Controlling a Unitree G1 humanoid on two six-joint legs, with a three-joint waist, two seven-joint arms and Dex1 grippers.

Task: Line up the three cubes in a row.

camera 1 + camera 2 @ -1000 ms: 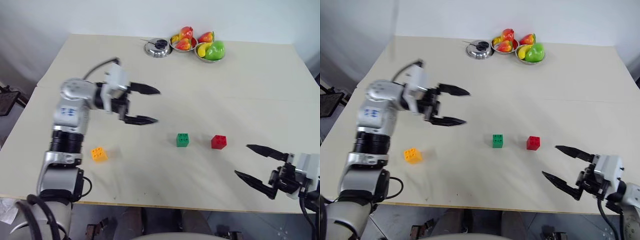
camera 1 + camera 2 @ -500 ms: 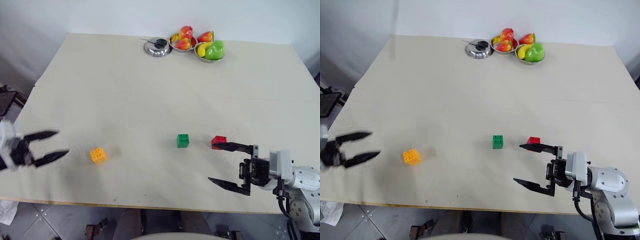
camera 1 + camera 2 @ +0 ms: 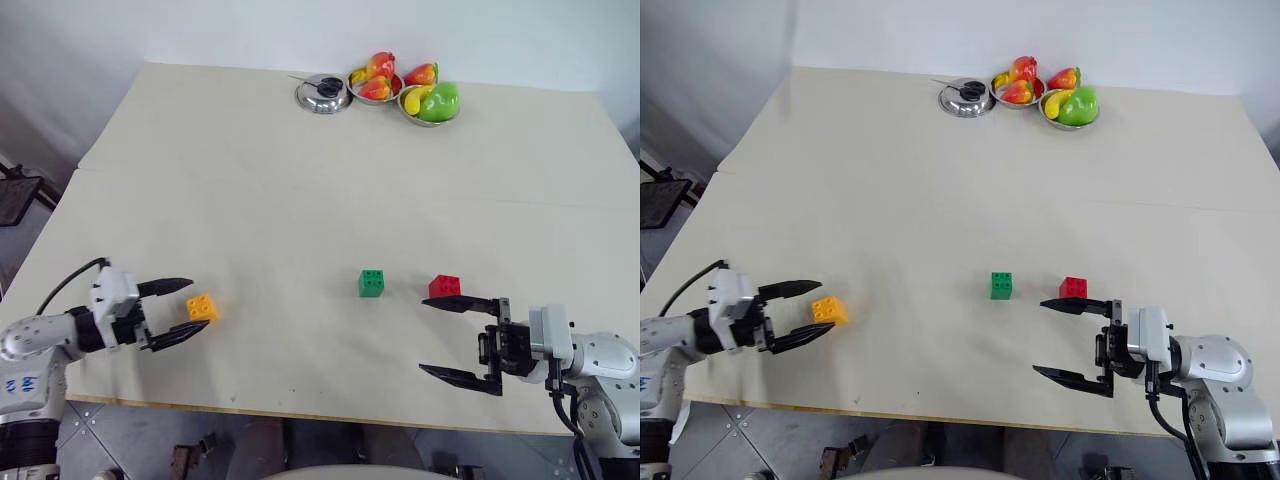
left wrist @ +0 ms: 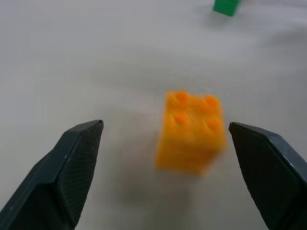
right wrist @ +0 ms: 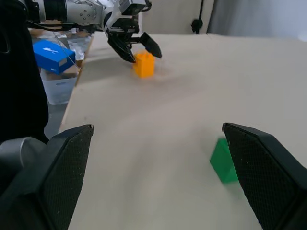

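Three studded cubes sit on the beige table (image 3: 300, 200). The yellow-orange cube (image 3: 202, 307) is at the front left, the green cube (image 3: 371, 283) near the middle, and the red cube (image 3: 445, 287) just right of it. My left gripper (image 3: 198, 306) is open and low over the table, pointing right. The yellow-orange cube (image 4: 192, 132) stands in the gap at its fingertips, untouched. My right gripper (image 3: 422, 335) is open at the front right, pointing left. Its far finger lies just in front of the red cube. It holds nothing.
Two steel bowls of toy fruit (image 3: 428, 98) and a small steel dish (image 3: 323, 95) stand at the table's far edge. Both grippers are close to the table's front edge (image 3: 300, 415). A blue box (image 5: 53, 55) lies beyond the table's front edge, toward its left end.
My left arm came down from mid-table to the front left, and its open fingers now flank the yellow-orange cube. My right gripper shifted left, up to the red cube.
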